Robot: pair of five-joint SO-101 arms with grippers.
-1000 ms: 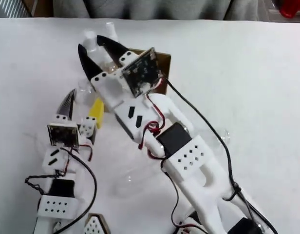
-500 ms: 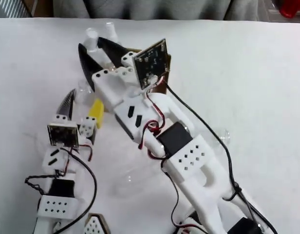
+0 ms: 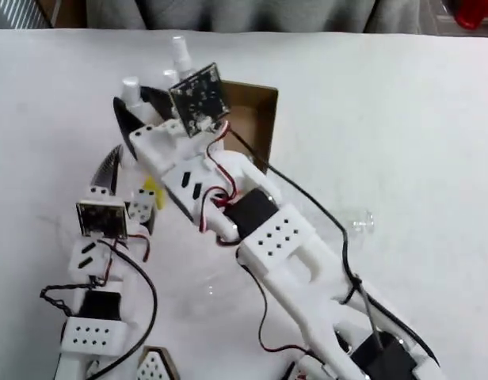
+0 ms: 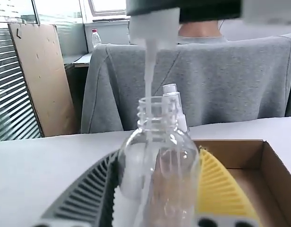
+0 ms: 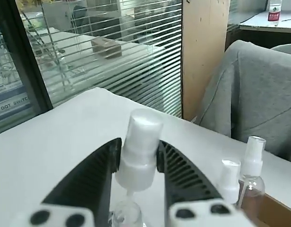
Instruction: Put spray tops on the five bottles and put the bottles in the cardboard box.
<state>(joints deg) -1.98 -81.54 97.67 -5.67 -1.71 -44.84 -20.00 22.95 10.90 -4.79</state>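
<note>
Spray top (image 5: 137, 156) poised above open bottle (image 4: 155, 137), tube in the neck.

Right gripper (image 5: 138, 144) pinches the spray top by its collar between black fingers (image 5: 96, 175). The dip tube (image 4: 149, 66) hangs through the bottle's threaded neck and down inside. The bottle stands upright on the table (image 3: 402, 119), clamped in the left gripper (image 4: 158, 158) between grey finger (image 4: 89, 189) and yellow finger (image 4: 221, 189), just beside the cardboard box (image 4: 252, 151). The box is open-topped, and the floor showing is plain brown card. The yellow finger hides part of it, and in the high view the right arm covers a corner. Two capped bottles (image 5: 252, 165) stand upright just beside the box. The held bottle's base is cut off in the left wrist view. A faint clear shape (image 3: 359, 222) lies near the right arm, too indistinct to identify.
</note>
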